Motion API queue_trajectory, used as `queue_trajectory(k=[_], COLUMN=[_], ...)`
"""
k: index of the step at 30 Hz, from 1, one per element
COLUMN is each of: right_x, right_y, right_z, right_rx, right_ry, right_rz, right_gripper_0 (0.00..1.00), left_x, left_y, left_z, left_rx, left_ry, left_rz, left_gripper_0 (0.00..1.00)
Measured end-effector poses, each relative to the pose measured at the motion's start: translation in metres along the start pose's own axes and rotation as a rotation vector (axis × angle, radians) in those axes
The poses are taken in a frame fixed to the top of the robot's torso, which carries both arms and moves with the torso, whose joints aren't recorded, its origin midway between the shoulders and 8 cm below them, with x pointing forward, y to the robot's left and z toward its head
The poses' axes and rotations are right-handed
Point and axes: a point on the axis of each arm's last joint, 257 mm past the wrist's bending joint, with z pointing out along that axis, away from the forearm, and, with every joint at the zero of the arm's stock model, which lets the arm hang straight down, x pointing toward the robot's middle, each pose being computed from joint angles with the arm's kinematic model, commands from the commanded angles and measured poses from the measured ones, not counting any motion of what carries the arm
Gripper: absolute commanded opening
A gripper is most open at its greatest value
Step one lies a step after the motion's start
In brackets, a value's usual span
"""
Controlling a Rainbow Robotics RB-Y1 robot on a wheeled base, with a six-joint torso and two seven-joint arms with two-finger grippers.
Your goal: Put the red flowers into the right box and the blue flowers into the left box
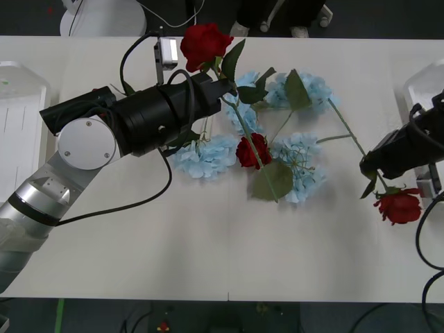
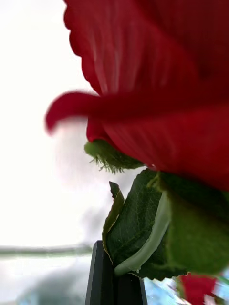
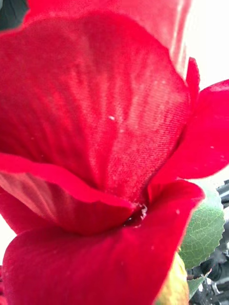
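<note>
Front view gives us both arms over the table (image 1: pixel 208 243), left gripper (image 1: pixel 223 87) pinching a rose (image 1: pixel 204 44), right gripper (image 1: pixel 371 168) pinching another rose (image 1: pixel 398 206) by its stem, blue flowers (image 1: pixel 300 163) between, right wrist adds black fingers (image 2: pixel 114 281) pressed on leaf (image 2: pixel 138 228).

Black forearms (image 1: pixel 163 114), silver joints (looped cables)

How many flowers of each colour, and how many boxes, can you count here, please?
Red flowers: 3 – one at the left pincer, one lying in the pile, one at the right pincer.
Blue flowers: about 5 overlapping clusters; the exact count is hard to tell.
White boxes: 2 – left box, right box.
Total: about 10.
</note>
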Motion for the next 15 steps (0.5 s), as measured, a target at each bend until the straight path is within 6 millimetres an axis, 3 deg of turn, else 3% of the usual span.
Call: queue_trajectory(k=[4, 9, 15], right_x=[-0.003, -0.030, -0.039], right_y=[0.000, 0.002, 0.025], right_z=[-0.042, -0.081, -0.119], right_rx=[-0.013, 0.030, -0.009], right_ry=[-0.033, -0.113, -0.150], right_rz=[-0.271, -0.657, -1.087], right_gripper_0=[0.00, 0.00, 0.00], left_x=[0.000, -0.001, -0.005], left_y=[-0.001, -0.004, -0.008], left_z=[0.000, 0.000, -0.001], left_rx=[0.003, 0.016, 0.032], left_ry=[0.001, -0.001, -0.010], left_rz=[-0.007, -0.035, -0.070], left_gripper_0=[0.00, 0.00, 0.00])
